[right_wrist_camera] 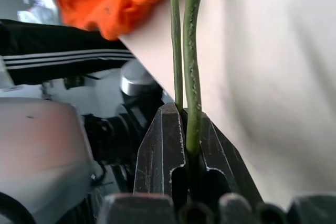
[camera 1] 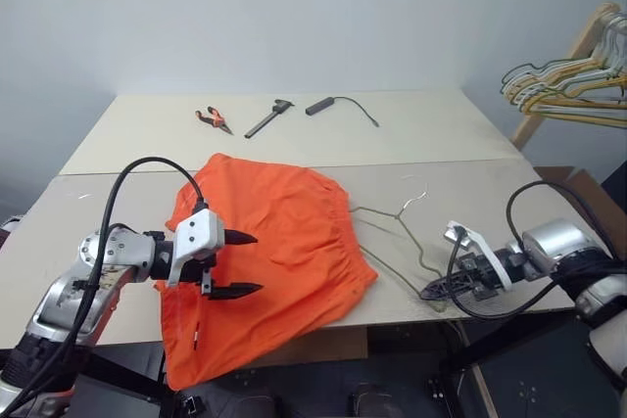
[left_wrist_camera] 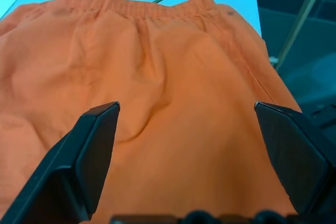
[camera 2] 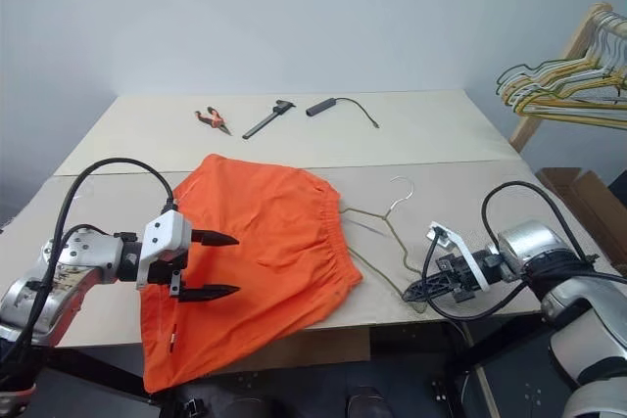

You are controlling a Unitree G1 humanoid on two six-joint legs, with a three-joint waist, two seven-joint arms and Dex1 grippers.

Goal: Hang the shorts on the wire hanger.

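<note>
Pale beige flat-topped table [camera 1: 411, 134] carries everything. Bright orange thin-fabric shorts [camera 1: 279, 242] lie flat at the near-left of it, gathered elastic waistband toward the right, the near-left leg drooping over the near table edge.

Thin dark grey-olive wire hanger [camera 1: 387, 227] lies flat on the table just right of the waistband, left shoulder touching or slipping under the fabric, small hook pointing far, near-right corner at the table's near edge.

Left claw [camera 1: 235, 263] hovers over the near-left part of the shorts, released, fingers wide apart, nothing in them. Right claw [camera 1: 436, 291] is clenched on the hanger's near-right corner; the wrist view shows two wire strands pinched between the pads.

Likely step: hanger gripped, now feed it into the shorts.

To do it well:
- Keep the right grip tight; thin wire twists easily between flat pads.
- Left claw should drop onto the waistband, not mid-fabric, and take only the top layer so the opening gapes.
- Slide the hanger left along the table into that opening, low and flat, leading with the left shoulder.
- Watch the overhanging leg: its weight could drag the shorts off the near edge once lifted.

Far side: orange-handled pliers [camera 1: 213, 118], a dark hand tool [camera 1: 268, 119] and a black cable with cylindrical end [camera 1: 338, 106], well apart from the work. Bunched yellow and silver hangers [camera 1: 573, 80] hang on a rack at far right.
</note>
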